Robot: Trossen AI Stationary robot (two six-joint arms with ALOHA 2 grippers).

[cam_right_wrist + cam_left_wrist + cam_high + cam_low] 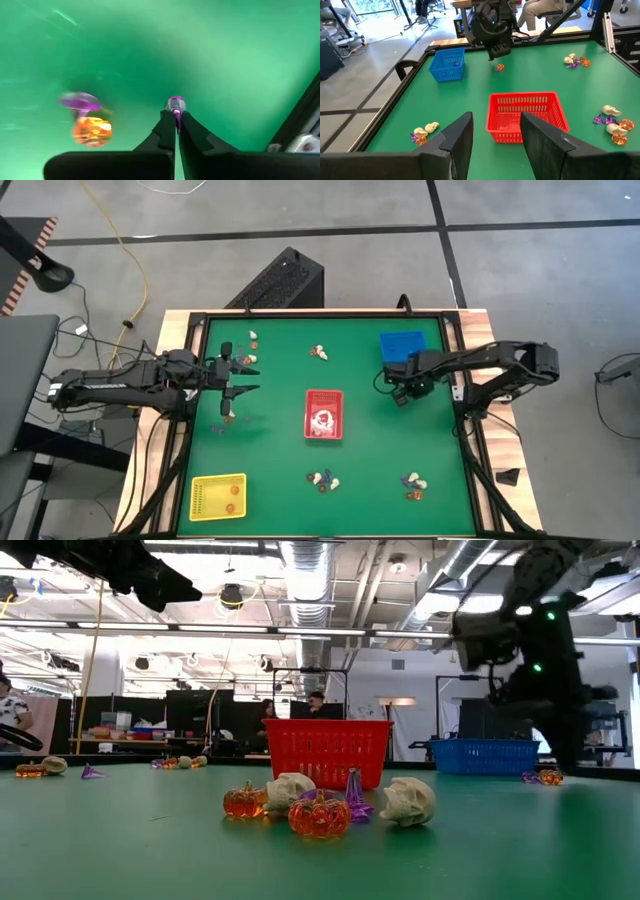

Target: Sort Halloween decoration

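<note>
Right gripper (176,117): clamped on a purple trinket (175,105), just beside the blue tray (403,344).
Beside its tips: purple and orange trinkets (86,119) unsorted on the mat.
Left gripper (247,375): partly open, empty, above its near-side pile.
Progress: early; red tray (323,415) and yellow tray (217,497) hold few pieces, several piles (322,479) left.

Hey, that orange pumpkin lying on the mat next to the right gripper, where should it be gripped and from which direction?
Grip the orange pumpkin across its rounded sides, coming straight down from above. It sits low on the mat, with a purple trinket close beside it, so I would set the fingers clear of that. The right gripper already pinches another purple piece.
</note>
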